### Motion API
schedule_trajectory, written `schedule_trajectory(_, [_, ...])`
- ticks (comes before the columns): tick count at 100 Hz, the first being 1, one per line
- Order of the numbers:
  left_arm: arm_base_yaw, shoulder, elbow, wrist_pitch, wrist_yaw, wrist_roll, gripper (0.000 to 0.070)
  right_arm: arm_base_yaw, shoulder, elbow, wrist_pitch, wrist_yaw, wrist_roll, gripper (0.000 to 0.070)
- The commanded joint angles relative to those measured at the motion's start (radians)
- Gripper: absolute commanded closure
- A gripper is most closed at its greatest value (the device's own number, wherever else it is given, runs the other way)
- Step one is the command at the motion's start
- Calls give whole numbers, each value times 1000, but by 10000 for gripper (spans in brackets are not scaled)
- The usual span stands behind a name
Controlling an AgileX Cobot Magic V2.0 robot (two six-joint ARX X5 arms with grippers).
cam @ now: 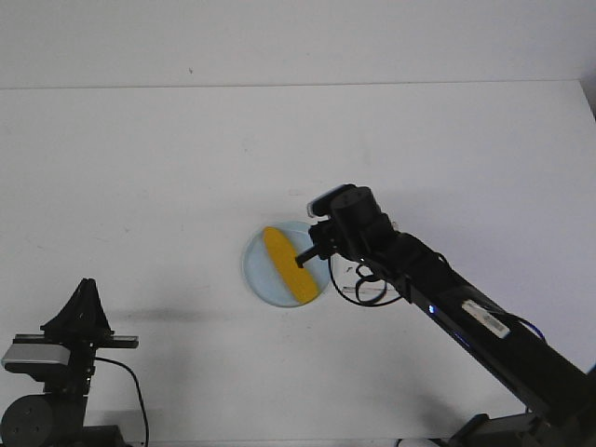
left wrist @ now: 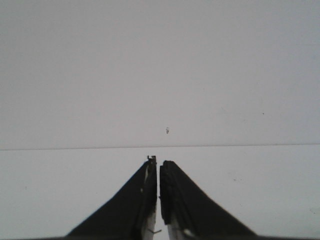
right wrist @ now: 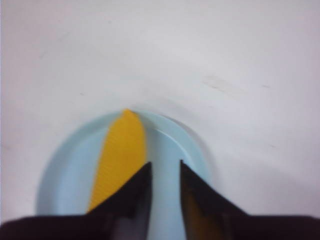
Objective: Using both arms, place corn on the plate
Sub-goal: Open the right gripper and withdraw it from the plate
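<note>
The yellow corn (cam: 286, 265) lies across the pale blue plate (cam: 257, 272) near the middle of the white table. My right gripper (cam: 304, 254) hangs over the plate's right half, just beside the corn. In the right wrist view the gripper (right wrist: 165, 167) is open by a narrow gap and empty. Bare plate (right wrist: 70, 170) shows between its fingers, and the corn (right wrist: 122, 150) lies beside one finger. My left gripper (cam: 87, 284) is shut and empty at the near left of the table, far from the plate. In the left wrist view (left wrist: 158, 161) it points over bare table.
The right arm's black cable loop (cam: 368, 284) hangs just right of the plate. The table's far edge (cam: 298, 86) meets a white wall. The left arm's base (cam: 37, 410) sits at the near left corner.
</note>
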Motion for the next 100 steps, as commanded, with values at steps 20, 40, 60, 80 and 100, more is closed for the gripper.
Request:
schedule_trajectory(20, [0, -3, 16, 16, 2, 2, 698, -164, -316, -384, 329, 9, -94, 653])
schedule_trajectory(40, [0, -3, 16, 16, 2, 2, 697, -333, -567, -597, 416, 8, -166, 674])
schedule_trajectory(60, [0, -3, 16, 16, 2, 2, 697, -465, -835, -727, 399, 5, -132, 684])
schedule_trajectory(80, [0, -3, 16, 16, 2, 2, 697, -516, -1033, -759, 354, 8, -123, 684])
schedule_trajectory(100, [0, -3, 16, 16, 2, 2, 697, -516, -1164, -759, 357, 8, -123, 684])
